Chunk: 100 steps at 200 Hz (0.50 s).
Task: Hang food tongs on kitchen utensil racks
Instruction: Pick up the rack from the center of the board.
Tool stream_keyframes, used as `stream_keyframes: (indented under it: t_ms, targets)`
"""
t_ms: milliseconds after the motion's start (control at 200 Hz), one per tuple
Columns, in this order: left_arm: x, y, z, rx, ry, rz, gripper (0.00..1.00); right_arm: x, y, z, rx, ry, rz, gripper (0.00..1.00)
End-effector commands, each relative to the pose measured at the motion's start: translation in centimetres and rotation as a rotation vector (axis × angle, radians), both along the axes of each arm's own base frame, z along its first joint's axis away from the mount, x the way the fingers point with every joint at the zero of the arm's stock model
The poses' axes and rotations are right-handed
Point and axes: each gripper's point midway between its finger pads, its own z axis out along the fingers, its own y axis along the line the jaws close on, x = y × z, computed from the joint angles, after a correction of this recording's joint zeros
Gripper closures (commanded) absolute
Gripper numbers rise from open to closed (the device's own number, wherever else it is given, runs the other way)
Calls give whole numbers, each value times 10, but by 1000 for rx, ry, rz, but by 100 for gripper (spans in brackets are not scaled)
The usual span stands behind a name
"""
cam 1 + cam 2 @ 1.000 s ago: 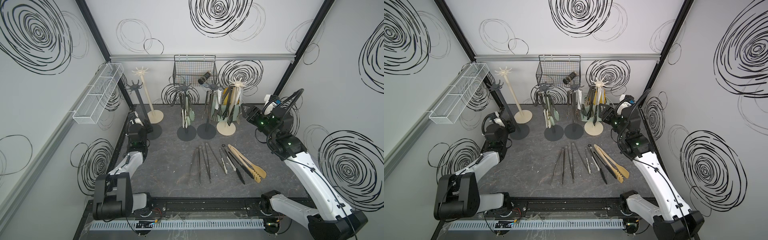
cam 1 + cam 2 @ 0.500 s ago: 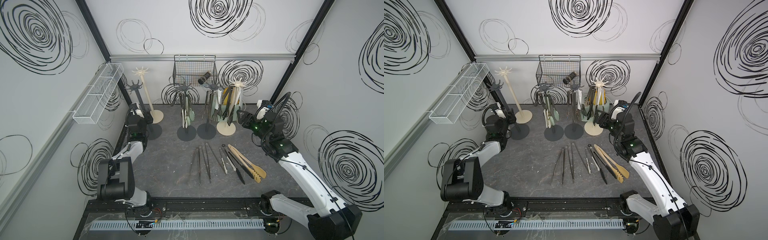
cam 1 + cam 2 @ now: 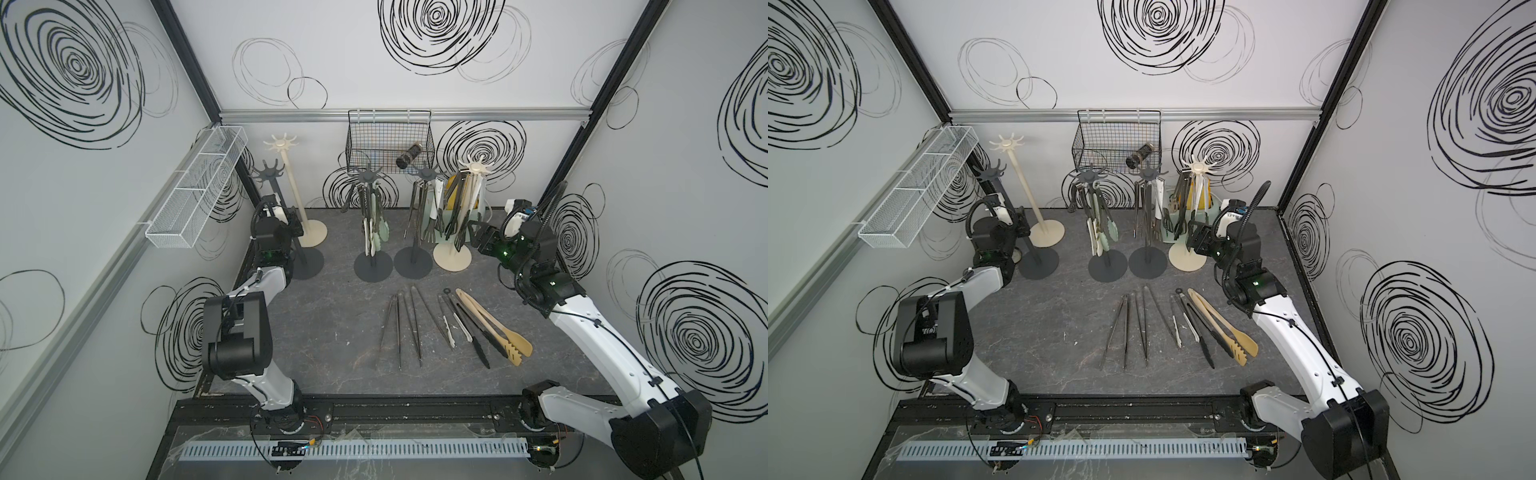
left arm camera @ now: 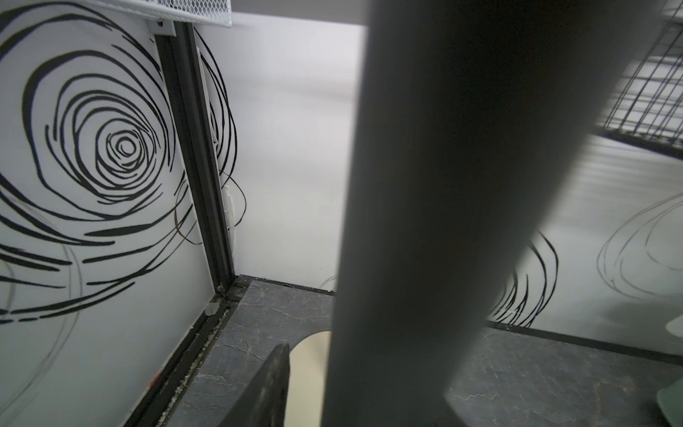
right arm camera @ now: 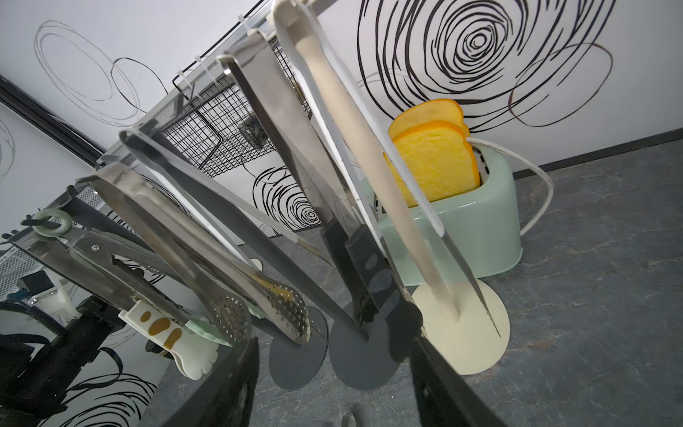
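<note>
Two arms reach in among the racks, and loose tongs lie on the table.

The right gripper [image 5: 332, 355] has its fingers wide apart, just beside the cream rack [image 3: 451, 258], where hanging tongs [image 5: 275, 122] dangle close to it. The left gripper [image 3: 292, 219] is well away on that rack's other side, pressed up against the pole of a dark grey rack [image 4: 425, 222]. I cannot tell if it squeezes the pole. Two more dark grey racks [image 3: 373, 266] stand between, with tongs on them too. In front of the cream rack, toward the arms' feet, thin tongs [image 3: 416, 328] and a wooden pair [image 3: 484, 318] lie flat on the table [image 3: 332, 332].
</note>
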Motion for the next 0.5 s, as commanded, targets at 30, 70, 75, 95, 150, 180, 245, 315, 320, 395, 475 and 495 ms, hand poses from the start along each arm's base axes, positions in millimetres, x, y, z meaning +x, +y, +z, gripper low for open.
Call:
stream_keyframes:
  t_ms: [30, 70, 75, 95, 150, 180, 245, 315, 320, 395, 475, 495]
  targets:
    - [6, 7, 16, 24, -46, -2, 66, 2, -5, 4, -12, -37, -2, 32]
    - [5, 6, 17, 20, -48, -5, 69, 1, -6, 4, -17, -40, -5, 32]
    - [5, 6, 16, 21, -47, -5, 69, 1, -6, 5, -17, -41, -5, 32]
    - [5, 6, 16, 19, -46, -7, 71, 1, -7, 5, -19, -43, -8, 32]
    - [4, 5, 17, 13, -50, -13, 77, 0, -10, 7, -22, -49, -14, 32]
    - [3, 4, 17, 9, -52, -17, 82, -1, -12, 7, -25, -51, -18, 32]
    - [1, 2, 18, 0, -57, -26, 93, -3, -15, 8, -35, -55, -28, 32]
    - [-1, -2, 20, -12, -64, -36, 100, -5, -21, 9, -44, -61, -44, 32]
    - [-1, -2, 19, -12, -63, -37, 100, -6, -21, 9, -45, -61, -45, 32]
    - [-3, -6, 20, -18, -67, -52, 100, -9, -27, 9, -58, -63, -60, 33]
    - [-4, -13, 20, -28, -69, -76, 100, -13, -33, 8, -70, -68, -72, 32]
    - [-5, -16, 22, -30, -71, -83, 100, -14, -35, 9, -73, -71, -73, 33]
